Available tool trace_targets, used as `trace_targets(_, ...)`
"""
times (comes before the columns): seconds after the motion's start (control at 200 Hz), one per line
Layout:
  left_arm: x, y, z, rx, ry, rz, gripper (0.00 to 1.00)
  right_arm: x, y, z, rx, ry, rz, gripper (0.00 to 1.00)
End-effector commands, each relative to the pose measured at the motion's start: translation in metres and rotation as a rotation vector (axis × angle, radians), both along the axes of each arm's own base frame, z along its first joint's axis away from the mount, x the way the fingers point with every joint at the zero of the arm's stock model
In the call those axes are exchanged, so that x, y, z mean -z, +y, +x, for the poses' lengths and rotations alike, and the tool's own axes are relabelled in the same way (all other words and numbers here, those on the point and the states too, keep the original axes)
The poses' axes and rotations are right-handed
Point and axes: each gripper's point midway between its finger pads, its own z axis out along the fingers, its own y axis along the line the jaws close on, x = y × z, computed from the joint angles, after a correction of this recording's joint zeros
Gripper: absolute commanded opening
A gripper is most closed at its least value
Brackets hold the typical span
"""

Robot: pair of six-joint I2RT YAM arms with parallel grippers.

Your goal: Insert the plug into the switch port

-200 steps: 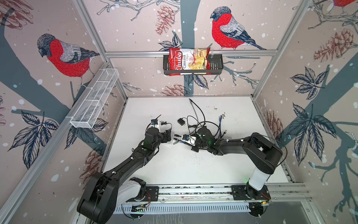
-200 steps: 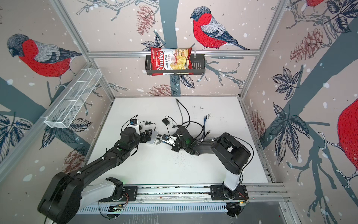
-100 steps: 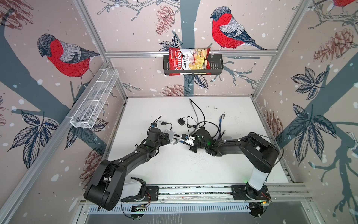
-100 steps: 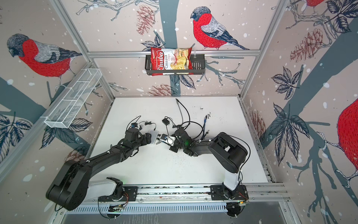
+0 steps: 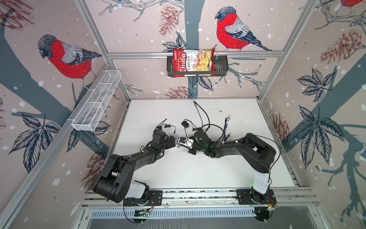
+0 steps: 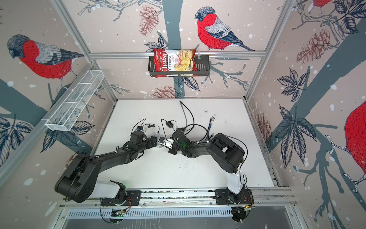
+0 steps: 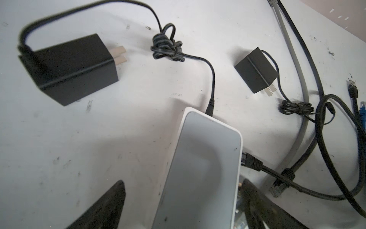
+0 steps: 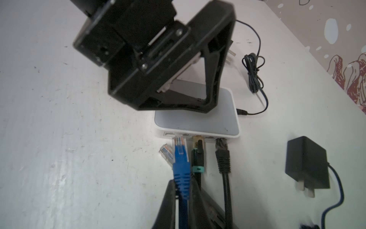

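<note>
- Right gripper (image 8: 183,190) is clenched on the blue network cable (image 8: 183,206), just behind its blue plug (image 8: 179,158), which has a clear tip.
- That clear tip touches the port face of the small white switch box (image 8: 198,121), which has a grey top, at one end of the port row. How deep the tip sits I cannot tell.
- Two other ports of the same face hold a black plug with a green collar (image 8: 198,158) and a plain black plug (image 8: 222,156).
- One loose clear plug (image 8: 166,153) lies on the white table (image 5: 178,174), just beside the blue plug.
- Left gripper (image 7: 183,181) is released. Its jaws stand wide on both sides of the switch box, and one black finger (image 7: 111,202) is clearly apart from the box wall.
- One thin black power cord (image 7: 213,79) enters another side of the box.
- Two black power adapters, a big one (image 7: 69,67) and a smaller one (image 7: 255,69), lie on the table near the box.
- On the back wall a black metal basket (image 5: 219,65) contains a red bag of cassava chips (image 5: 192,62). The bag lies on its side and its upper edge rises over the basket rim.
- On the left wall hangs a long white wire-mesh tray (image 5: 97,101), divided into compartments.
</note>
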Motion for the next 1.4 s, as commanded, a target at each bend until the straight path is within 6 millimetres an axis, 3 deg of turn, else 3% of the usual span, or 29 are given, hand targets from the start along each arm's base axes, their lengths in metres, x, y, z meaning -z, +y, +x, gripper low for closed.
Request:
trace_targets(0.0, -0.005, -0.005, 0.007, 0.018, -0.029, -0.009, 0.9, 0.008, -0.001, 0.0, -0.003, -0.004, -0.033, 0.01)
trace_targets(0.165, 0.001, -0.006, 0.008, 0.026, -0.002, 0.002, 0.9, 0.015, 0.002, 0.0, -0.001, 0.007, -0.04, 0.01)
trace_targets(0.42, 0.003, -0.008, 0.01, 0.033, 0.0, 0.0, 0.9, 0.007, 0.012, 0.004, 0.002, 0.004, 0.003, 0.01)
trace_targets(0.585, 0.003, -0.008, 0.01, 0.032, -0.003, 0.003, 0.9, 0.019, 0.015, 0.01, 0.002, -0.008, -0.067, 0.0)
trace_targets(0.785, 0.003, -0.009, 0.012, 0.037, -0.011, 0.001, 0.9, 0.031, 0.007, 0.005, -0.017, -0.015, -0.13, 0.0)
trace_targets(0.976, 0.004, -0.009, 0.012, 0.038, -0.01, 0.003, 0.89, 0.043, -0.008, -0.014, -0.069, 0.014, -0.193, 0.0)
trace_targets(1.101, 0.004, -0.008, 0.013, 0.038, -0.015, 0.012, 0.89, 0.039, -0.018, -0.026, -0.093, 0.022, -0.193, 0.0)
trace_targets(1.196, 0.003, -0.006, 0.013, 0.035, -0.021, 0.018, 0.89, 0.029, -0.017, -0.019, -0.052, -0.004, -0.161, 0.0)
trace_targets(1.396, -0.001, -0.007, 0.013, 0.038, -0.039, 0.011, 0.89, 0.008, 0.006, -0.002, -0.008, -0.005, -0.059, 0.0)
